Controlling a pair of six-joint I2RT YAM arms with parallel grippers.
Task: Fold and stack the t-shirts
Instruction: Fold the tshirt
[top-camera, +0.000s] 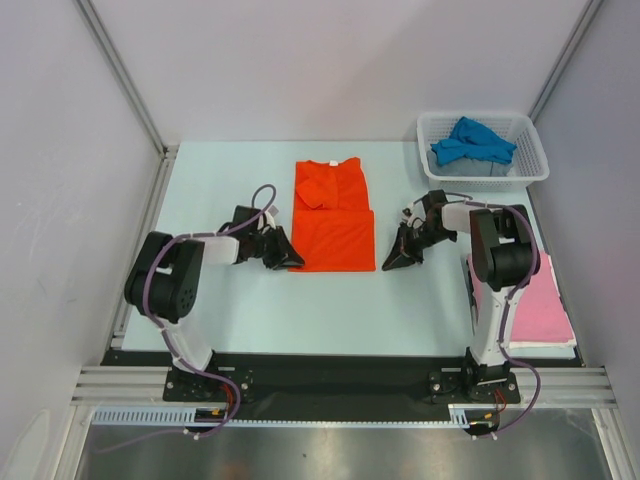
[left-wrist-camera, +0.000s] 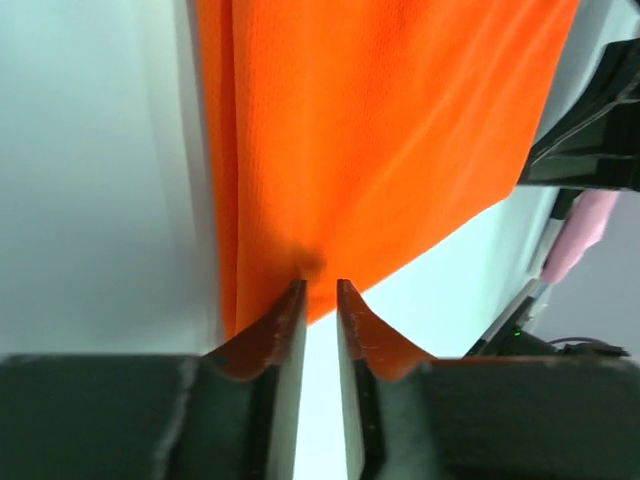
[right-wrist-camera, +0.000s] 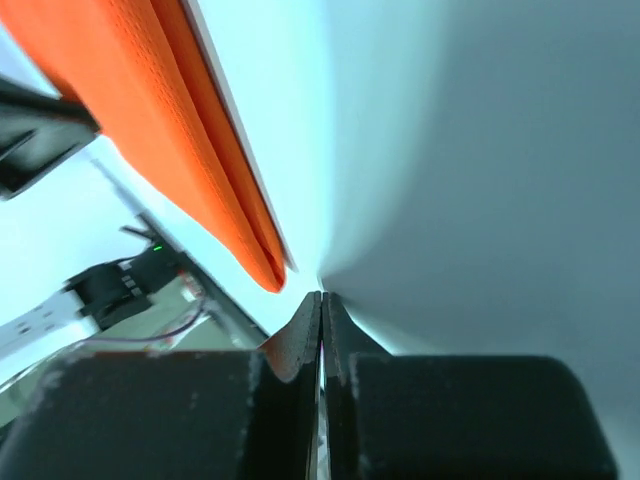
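The orange-red t-shirt (top-camera: 332, 215) lies flat in the middle of the table, folded into a long narrow rectangle with a sleeve tucked over near the collar. My left gripper (top-camera: 290, 258) is at its near left corner. In the left wrist view its jaws (left-wrist-camera: 320, 285) stand slightly apart, tips at the orange cloth's (left-wrist-camera: 380, 130) edge, with bare table showing between them. My right gripper (top-camera: 398, 260) is shut and empty just off the near right corner, and the cloth (right-wrist-camera: 150, 110) ends a little left of its tips (right-wrist-camera: 322, 295). The pink t-shirt (top-camera: 545, 300) lies folded at the near right. The blue t-shirt (top-camera: 472, 142) is crumpled in the basket.
A white mesh basket (top-camera: 530, 160) stands at the far right corner of the table. Grey walls close in the table on the left, back and right. The right arm's upright link (top-camera: 497, 260) stands in front of the pink shirt's left part.
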